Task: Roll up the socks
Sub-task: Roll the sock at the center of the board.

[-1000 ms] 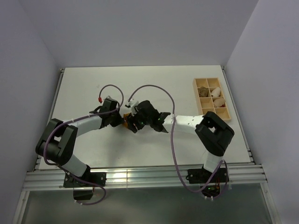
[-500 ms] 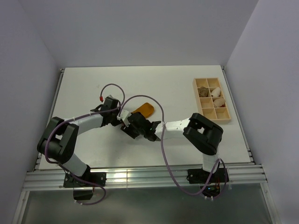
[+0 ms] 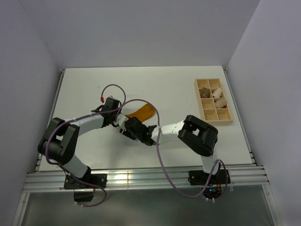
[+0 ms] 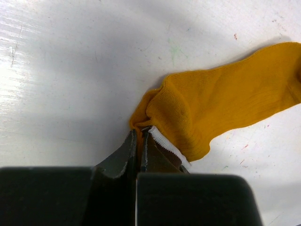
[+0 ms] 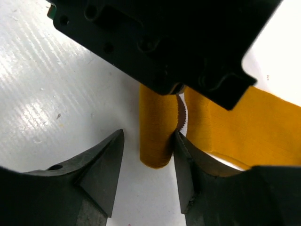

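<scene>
The mustard-orange sock is lying near the middle of the table, its toe end pointing far and right. Bare white surface is lying open on its far and right sides, and the table's edges are standing well apart from it. The wooden tray is sitting by the far right edge, well apart from the sock; its contents are too small to make out.

The left gripper is pressing its jaws together, pinching the sock's white-striped cuff edge where the fabric is folding over. The right gripper is holding its fingers spread, straddling the folded end. The finger on the right of that view is touching the fold, and the other is standing apart over bare table.

From above, both arms are crowding over the cuff end and hiding it. In the right wrist view the left gripper's black body is covering the fold's far part, and the frame is cutting off the toe.
</scene>
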`<move>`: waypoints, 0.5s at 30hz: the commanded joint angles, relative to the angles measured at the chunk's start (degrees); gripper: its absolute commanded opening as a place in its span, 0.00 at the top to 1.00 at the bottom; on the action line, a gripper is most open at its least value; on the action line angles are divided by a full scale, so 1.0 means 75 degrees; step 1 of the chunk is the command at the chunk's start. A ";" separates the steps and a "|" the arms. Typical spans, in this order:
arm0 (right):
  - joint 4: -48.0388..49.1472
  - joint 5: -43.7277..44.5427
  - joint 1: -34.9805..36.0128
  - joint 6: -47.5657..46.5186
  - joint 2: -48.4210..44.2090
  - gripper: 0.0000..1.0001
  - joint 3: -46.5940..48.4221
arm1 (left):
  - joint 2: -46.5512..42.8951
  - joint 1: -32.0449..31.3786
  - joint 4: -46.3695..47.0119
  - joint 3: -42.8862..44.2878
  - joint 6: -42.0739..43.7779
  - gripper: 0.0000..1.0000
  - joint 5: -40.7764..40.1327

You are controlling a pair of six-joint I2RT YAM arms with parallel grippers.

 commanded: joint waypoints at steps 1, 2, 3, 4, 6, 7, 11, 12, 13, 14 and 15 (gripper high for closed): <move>0.0199 0.0289 0.0115 -0.0160 0.0196 0.49 0.0319 | 0.0175 -0.0060 -0.0286 0.0125 0.0111 1.00 0.0106; 0.0222 0.0382 0.0127 -0.0160 0.0220 0.51 0.0296 | 0.0186 -0.0072 -0.0286 0.0125 0.0111 1.00 0.0106; 0.0176 0.0441 0.0150 -0.0148 0.0325 0.54 0.0330 | 0.0175 -0.0072 -0.0274 0.0125 0.0099 1.00 0.0106; 0.0117 0.0477 0.0151 -0.0125 0.0384 0.61 0.0400 | 0.0163 -0.0072 -0.0262 0.0113 0.0088 1.00 0.0106; 0.0140 0.0583 0.0151 -0.0089 0.0489 0.70 0.0389 | 0.0163 -0.0072 -0.0239 0.0102 0.0064 1.00 0.0106; 0.0152 0.0583 0.0151 -0.0078 0.0501 0.79 0.0366 | 0.0140 -0.0072 -0.0227 0.0078 0.0052 1.00 0.0106; 0.0058 0.0454 0.0151 0.0063 0.0537 1.00 0.0307 | 0.0023 -0.0060 -0.0076 -0.0027 -0.0111 0.96 0.0305; 0.0012 0.0326 0.0139 0.0109 0.0513 1.00 0.0296 | -0.0001 -0.0060 -0.0052 -0.0051 -0.0158 0.94 0.0340; -0.0047 0.0220 0.0116 0.0226 0.0502 1.00 0.0284 | -0.0059 -0.0060 -0.0017 -0.0109 -0.0205 0.90 0.0329; -0.0129 0.0115 0.0069 0.0308 0.0478 1.00 0.0272 | -0.0083 -0.0060 0.0019 -0.0133 -0.0298 0.81 0.0305; -0.0141 -0.0049 0.0011 0.0402 0.0432 1.00 0.0226 | -0.0176 -0.0060 0.0077 -0.0226 -0.0334 0.75 0.0259</move>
